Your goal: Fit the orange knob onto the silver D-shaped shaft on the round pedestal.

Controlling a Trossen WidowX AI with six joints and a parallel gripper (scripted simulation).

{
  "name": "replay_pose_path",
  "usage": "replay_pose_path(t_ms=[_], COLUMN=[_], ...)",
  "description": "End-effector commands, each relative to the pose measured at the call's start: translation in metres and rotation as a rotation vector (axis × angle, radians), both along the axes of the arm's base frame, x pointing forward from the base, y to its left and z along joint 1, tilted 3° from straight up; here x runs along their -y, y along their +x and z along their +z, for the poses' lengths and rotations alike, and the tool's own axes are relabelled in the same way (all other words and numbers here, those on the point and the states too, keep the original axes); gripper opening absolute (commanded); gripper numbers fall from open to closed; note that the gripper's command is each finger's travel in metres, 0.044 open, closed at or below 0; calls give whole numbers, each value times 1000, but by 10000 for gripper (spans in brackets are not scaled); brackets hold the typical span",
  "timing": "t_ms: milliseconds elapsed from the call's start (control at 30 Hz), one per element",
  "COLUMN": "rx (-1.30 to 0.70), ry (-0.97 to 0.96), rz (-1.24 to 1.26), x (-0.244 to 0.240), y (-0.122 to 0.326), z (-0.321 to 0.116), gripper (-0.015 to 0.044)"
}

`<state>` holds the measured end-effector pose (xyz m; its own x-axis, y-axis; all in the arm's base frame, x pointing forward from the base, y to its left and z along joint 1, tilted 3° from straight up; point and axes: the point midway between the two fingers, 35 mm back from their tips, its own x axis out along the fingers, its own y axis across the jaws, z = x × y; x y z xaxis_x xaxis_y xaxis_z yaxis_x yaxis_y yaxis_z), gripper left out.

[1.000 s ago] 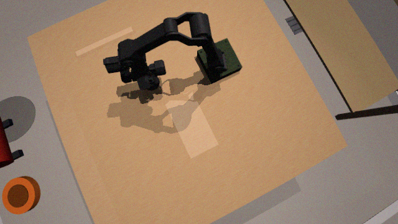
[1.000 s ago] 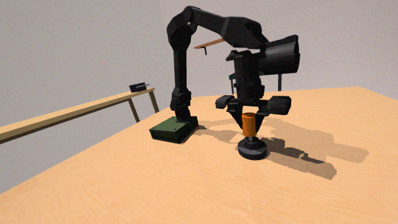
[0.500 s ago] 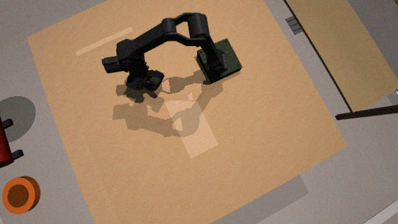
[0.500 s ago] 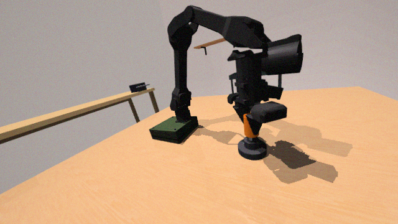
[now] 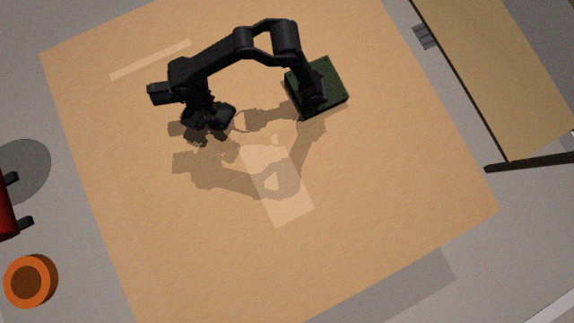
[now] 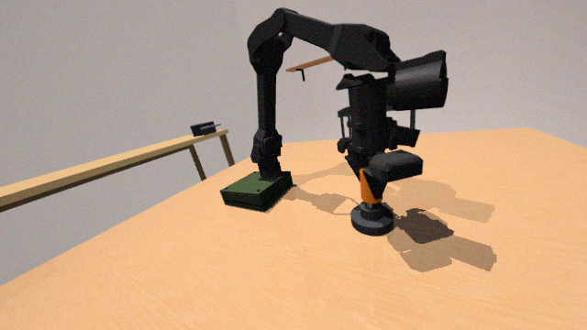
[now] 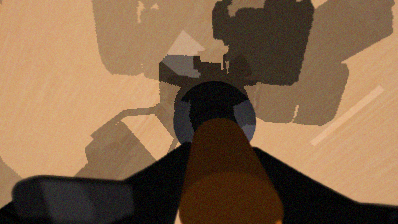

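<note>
The orange knob (image 6: 365, 183) (image 7: 222, 165) is upright in my gripper (image 5: 207, 121) (image 6: 371, 190) (image 7: 220, 150), which is shut on it with one finger on each side. The near finger hides part of the knob in the exterior view. The dark round pedestal (image 6: 372, 222) (image 7: 215, 92) stands on the table right below the knob. The knob's lower end is just above the pedestal's raised middle, with a short dark part between them. The silver shaft's flat side and the knob's hole are hidden. In the top view the gripper covers the knob and pedestal.
The arm's green base block (image 5: 334, 82) (image 6: 257, 188) stands on the wooden table (image 5: 381, 179) (image 6: 183, 266). Off the table are a side table (image 5: 502, 81) (image 6: 101, 162), an orange ring-shaped object (image 5: 48, 283) and a red object (image 5: 5, 215). Arm shadows fall around the pedestal.
</note>
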<state>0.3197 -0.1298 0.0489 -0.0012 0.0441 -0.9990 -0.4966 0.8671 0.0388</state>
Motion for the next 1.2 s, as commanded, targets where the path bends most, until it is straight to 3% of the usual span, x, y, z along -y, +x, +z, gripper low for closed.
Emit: replay_pose_path(t_ms=[0,733,967,1167], rx=[3,2,-6,-6], ry=[-5,-5,-5,-5], rz=[-4,-4,-203,-213], x=[0,-2,-1,1], y=[-1,-4,-3,1], z=[2,2,4,2], gripper=[0,0,0,0])
